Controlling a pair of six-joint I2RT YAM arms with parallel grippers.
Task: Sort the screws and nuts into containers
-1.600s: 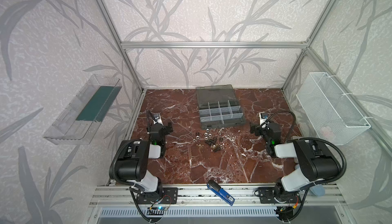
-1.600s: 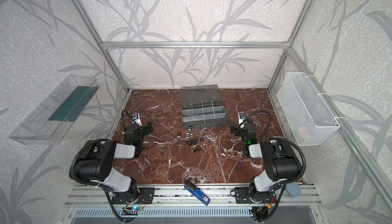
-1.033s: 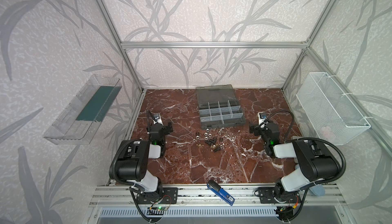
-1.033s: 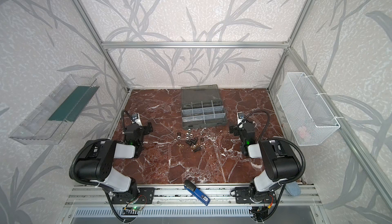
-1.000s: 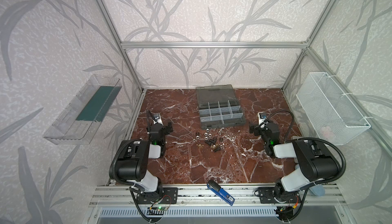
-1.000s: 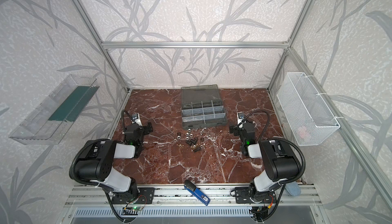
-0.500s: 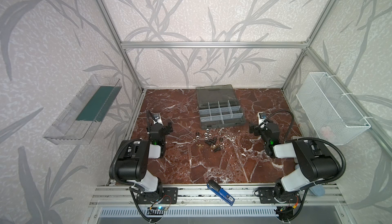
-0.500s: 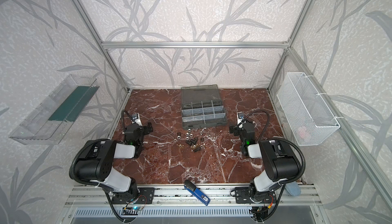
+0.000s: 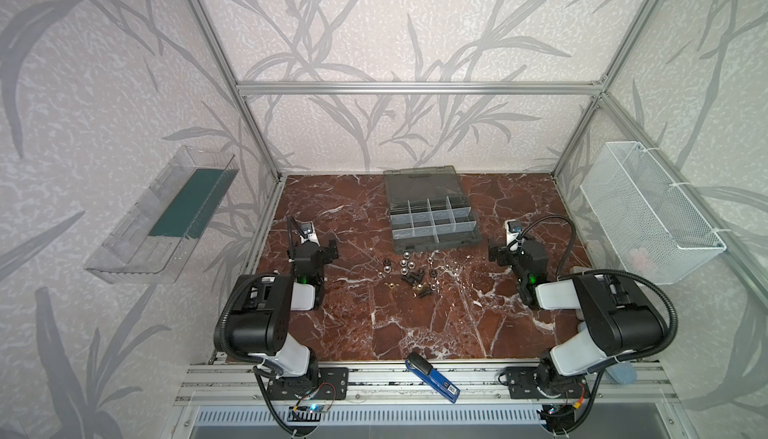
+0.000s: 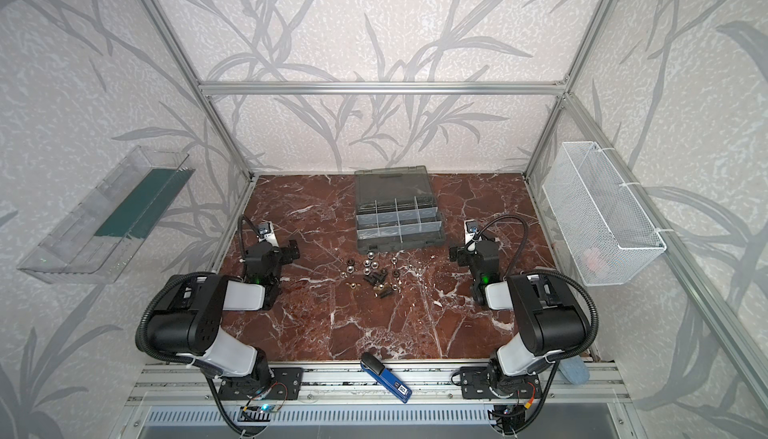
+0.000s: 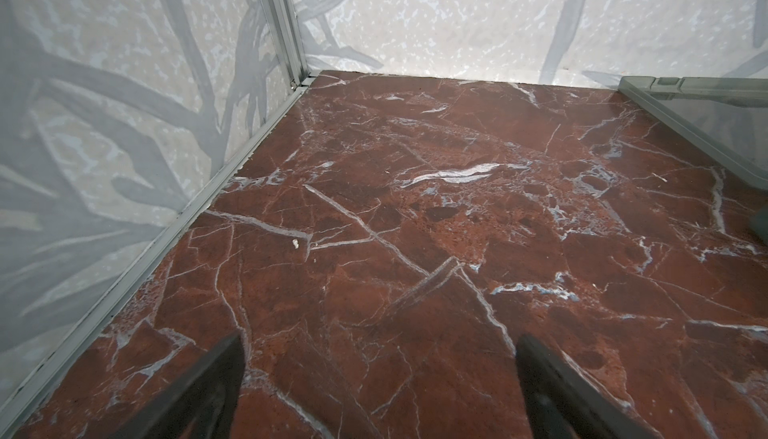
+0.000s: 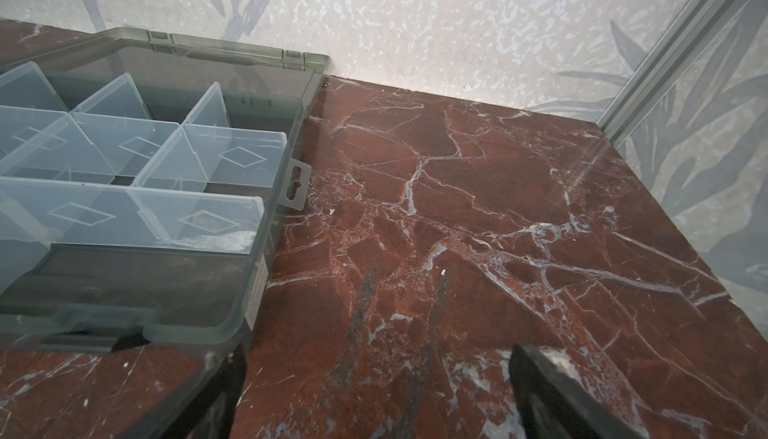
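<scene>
Red marble with white veins covers the desk, closed in by pale panels printed with grey leaves. Near the back wall lies a grey organiser case, its smoky lid folded flat behind it and its compartments parted by pale see-through dividers. Just in front of the case, loose on the desk, sit the nuts, mostly shiny, with the dark screws mingled among them in one small scatter. The left pincer is low near bare desk well to the left of the case, its fingers spread wide and gripping nothing. The right pincer is close by the case's right front corner, also spread wide with only marble between its fingers. Farther right of the case a white wire basket hangs on the side wall, and far to the case's left a clear tray with a green base is fixed to the opposite wall. Well in front of the case, on the metal rail at the desk's edge, lies a blue and black object.
</scene>
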